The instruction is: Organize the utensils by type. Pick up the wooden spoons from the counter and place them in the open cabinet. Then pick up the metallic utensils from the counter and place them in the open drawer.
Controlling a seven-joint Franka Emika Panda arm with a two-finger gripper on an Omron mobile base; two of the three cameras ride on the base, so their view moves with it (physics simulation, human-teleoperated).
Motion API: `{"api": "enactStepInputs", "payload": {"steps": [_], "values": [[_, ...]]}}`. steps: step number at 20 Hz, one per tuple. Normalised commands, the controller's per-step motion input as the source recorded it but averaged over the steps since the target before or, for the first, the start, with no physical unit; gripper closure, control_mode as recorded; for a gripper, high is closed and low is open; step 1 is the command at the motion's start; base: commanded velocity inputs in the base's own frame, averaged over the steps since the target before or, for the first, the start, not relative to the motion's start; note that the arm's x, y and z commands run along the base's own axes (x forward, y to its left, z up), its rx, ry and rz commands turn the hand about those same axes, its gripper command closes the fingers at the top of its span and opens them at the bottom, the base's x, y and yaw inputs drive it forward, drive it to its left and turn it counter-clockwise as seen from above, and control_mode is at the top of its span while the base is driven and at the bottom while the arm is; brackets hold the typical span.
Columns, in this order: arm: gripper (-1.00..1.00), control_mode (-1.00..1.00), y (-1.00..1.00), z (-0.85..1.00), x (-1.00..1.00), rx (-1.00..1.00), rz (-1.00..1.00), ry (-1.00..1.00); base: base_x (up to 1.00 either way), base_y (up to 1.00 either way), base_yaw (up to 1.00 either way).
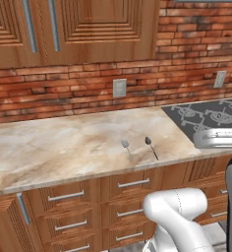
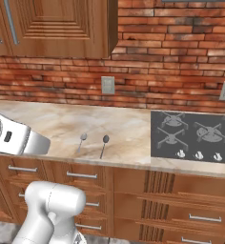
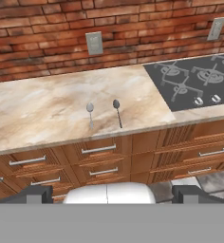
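Gripper [image 3: 112, 193]: jaws stand wide apart and hold nothing; the two dark fingertips [image 3: 34, 193] rise at the bottom corners of the hand view.
Gripper position: well back from the desk, out in front of the drawer fronts, looking down on the spoons from a distance.
Metallic utensils: two thin spoons lie near the front edge of the desk, left of the stovetop, well apart from the gripper.
Light spoon [image 3: 90, 113]: pale grey metal, small oval bowl, wire-slim handle pointing toward the desk edge.
Dark spoon [image 3: 117, 111]: just beside the light spoon on its stovetop side, not touching; darker bowl and near-black handle, roughly parallel to its neighbour.
Desk [image 3: 38, 109]: broad beige marble-look slab with tan-brown veining and a pale rounded edge.
Stovetop [image 3: 194, 83]: flat dark grey panel set into the desk, with grey burner grates and small white knobs.
Drawer fronts [image 3: 98, 151]: medium-brown wood with horizontal steel bar handles, all closed.
Wall [image 3: 47, 33]: red-brown brick with dark mortar lines; a grey outlet plate [image 3: 94, 42] is mounted above the spoons.
Upper cabinet [image 1: 88, 24]: brown wood doors with stepped square panels and vertical steel handles.
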Motion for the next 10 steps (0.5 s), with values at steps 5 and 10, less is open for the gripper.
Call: {"api": "enactStepInputs", "payload": {"steps": [5, 10], "values": [[-1.0, 1.0, 0.0, 0.0, 0.0, 0.0, 0.0, 0.0, 0.29, 0.0, 0.0], [-1.0, 1.0, 0.0, 0.0, 0.0, 0.0, 0.0, 0.0, 0.55, 0.0, 0.0]]}}
